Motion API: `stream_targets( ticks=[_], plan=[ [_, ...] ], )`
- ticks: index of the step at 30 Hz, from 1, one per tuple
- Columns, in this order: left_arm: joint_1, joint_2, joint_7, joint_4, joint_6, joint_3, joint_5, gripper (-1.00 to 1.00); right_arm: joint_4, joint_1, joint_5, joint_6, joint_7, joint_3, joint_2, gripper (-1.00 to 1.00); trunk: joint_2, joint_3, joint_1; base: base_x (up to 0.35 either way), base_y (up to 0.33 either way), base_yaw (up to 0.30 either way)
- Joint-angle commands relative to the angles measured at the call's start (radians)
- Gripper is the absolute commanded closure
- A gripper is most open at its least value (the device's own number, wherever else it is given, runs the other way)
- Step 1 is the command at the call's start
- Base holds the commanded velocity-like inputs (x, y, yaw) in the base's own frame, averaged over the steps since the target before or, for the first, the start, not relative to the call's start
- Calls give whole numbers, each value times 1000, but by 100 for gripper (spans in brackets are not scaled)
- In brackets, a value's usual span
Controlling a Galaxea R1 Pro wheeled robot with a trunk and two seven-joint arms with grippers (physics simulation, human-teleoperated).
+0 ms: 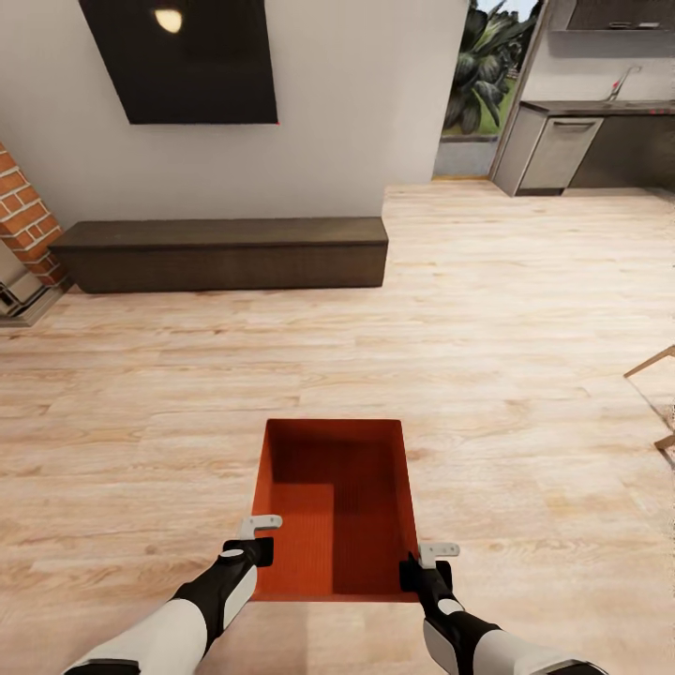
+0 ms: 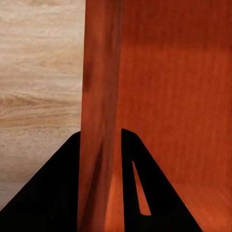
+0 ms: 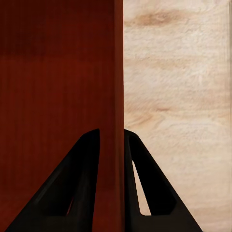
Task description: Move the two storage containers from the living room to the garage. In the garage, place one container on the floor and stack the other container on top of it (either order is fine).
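While the robot faced the long dark bench (image 1: 225,251), an orange-red storage container (image 1: 337,506) hung above the wood-plank floor (image 1: 525,375), left gripper (image 2: 100,145) and right gripper (image 3: 112,145) each clamped on a side wall.

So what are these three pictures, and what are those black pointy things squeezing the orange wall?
This is a robot with two arms, drawn inside a computer simulation. The big picture comes from a camera on its head, looking down at a wood floor. Between its arms is an orange-red storage container, open on top. The left gripper and right gripper each pinch one side wall. The two smaller pictures come from cameras on its wrists. The black pointy things are the robot's fingers, one on each side of the thin wall. Further back are a long dark bench, some red bricks and a kitchen counter.
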Motion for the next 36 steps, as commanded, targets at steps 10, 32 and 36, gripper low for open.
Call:
stream_targets(
  ticks=[10,32,36],
  plan=[
    [1,0,16,-1,8,21,-9,100,-1,-1,-21,-7,-7,-37,0,100,0,15,0,0,0,-88],
    [0,0,16,-6,8,21,-10,100,-1,-1,-21,-7,-7,-37,0,100,0,49,0,0,0,-88],
    [0,0,15,-14,8,18,-12,100,-1,-1,-21,-7,-7,-37,0,100,0,55,0,0,0,-88]
  ],
)
